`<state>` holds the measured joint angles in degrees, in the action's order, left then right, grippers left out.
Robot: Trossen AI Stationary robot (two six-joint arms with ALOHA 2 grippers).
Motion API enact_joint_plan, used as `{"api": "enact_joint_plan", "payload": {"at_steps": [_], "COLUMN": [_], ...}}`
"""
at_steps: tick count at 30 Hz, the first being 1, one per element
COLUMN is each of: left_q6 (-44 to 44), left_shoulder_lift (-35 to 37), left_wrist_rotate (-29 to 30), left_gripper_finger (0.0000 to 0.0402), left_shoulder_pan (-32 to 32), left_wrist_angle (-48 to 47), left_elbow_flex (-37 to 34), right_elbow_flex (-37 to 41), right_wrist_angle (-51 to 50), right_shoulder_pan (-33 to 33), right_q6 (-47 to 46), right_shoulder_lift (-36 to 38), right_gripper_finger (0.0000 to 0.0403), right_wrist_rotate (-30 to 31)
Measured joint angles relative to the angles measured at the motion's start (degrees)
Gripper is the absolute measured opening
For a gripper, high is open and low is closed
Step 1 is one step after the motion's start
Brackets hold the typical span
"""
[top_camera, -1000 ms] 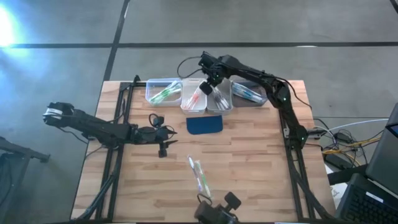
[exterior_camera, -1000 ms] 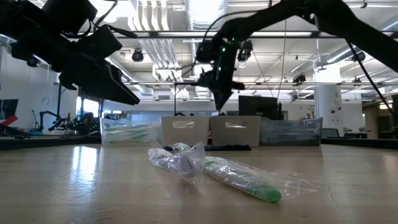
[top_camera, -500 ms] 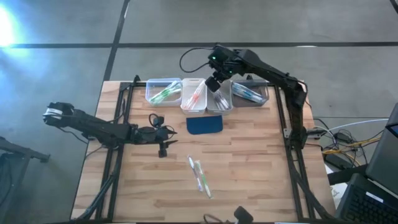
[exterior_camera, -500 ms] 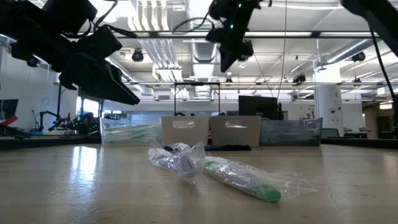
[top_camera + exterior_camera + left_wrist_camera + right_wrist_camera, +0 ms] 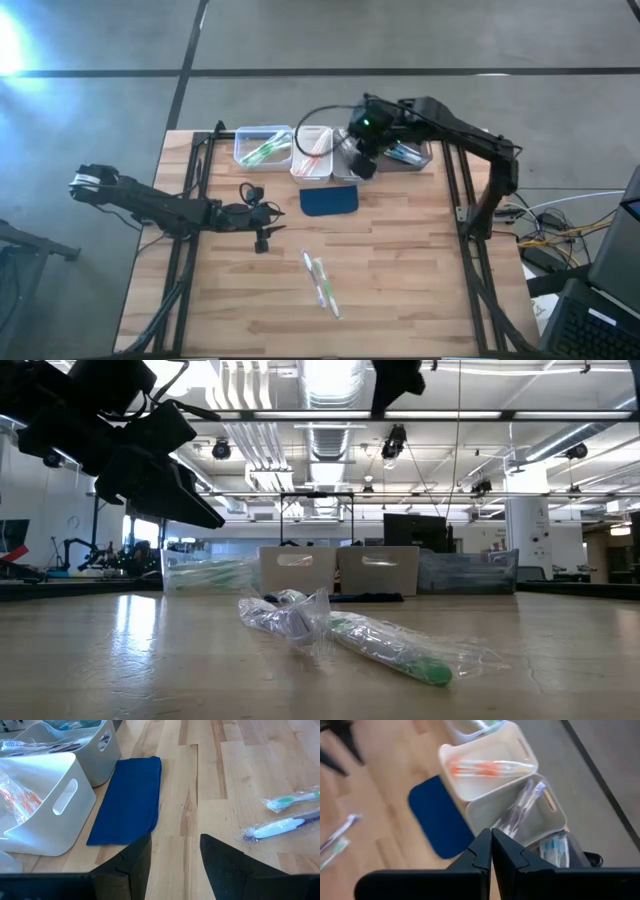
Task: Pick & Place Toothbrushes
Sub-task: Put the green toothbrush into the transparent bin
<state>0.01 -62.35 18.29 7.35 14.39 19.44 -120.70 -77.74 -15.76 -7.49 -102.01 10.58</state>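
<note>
The right gripper point(image 5: 362, 162), its two dark fingers clenched together on nothing, hangs above the row of small plastic bins at the table's far edge, over the greyish bin point(image 5: 351, 160) holding clear-wrapped toothbrushes with purplish accents point(image 5: 520, 806). A second ago it sat lower and further left among the bins, beside the white bin point(image 5: 312, 152); since then it has lifted, shifted right, and nearly left the low view's top edge. The white bin's orange-accented toothbrushes point(image 5: 487, 768) lie along that bin's length. The clear bin point(image 5: 263, 146) at the left end holds green ones, the dark bin point(image 5: 405, 152) at the right end blue ones. A dark blue rounded rectangular pad point(image 5: 329, 201) lies just in front of the bins. Two wrapped toothbrushes point(image 5: 320, 282) lie side by side on the wooden table point(image 5: 420, 270) nearer the front, well apart from the bins, long axes running front to back with a slight slant. The left gripper point(image 5: 262, 221) waits unchanged at the table's left, fingers parted and empty.
</note>
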Motion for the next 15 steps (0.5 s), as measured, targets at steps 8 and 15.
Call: {"api": "enact_joint_plan", "payload": {"at_steps": [8, 15], "left_q6": [-0.02, 0.0], "left_shoulder_lift": [0.0, 0.0], "left_wrist_rotate": [0.01, 0.01], "left_gripper_finger": [0.0175, 0.0175], "left_shoulder_pan": [-0.01, -0.01], "left_wrist_angle": [-0.02, -0.01], "left_elbow_flex": [0.0, 0.0], "right_elbow_flex": [7.38, 19.37], "right_wrist_angle": [0.1, 4.39], "right_shoulder_pan": [7.79, 13.05], "right_q6": [-0.26, -2.18], "right_shoulder_lift": [7.15, 15.48], "right_gripper_finger": [0.0008, 0.0008], "right_wrist_rotate": [0.03, 0.03]}}
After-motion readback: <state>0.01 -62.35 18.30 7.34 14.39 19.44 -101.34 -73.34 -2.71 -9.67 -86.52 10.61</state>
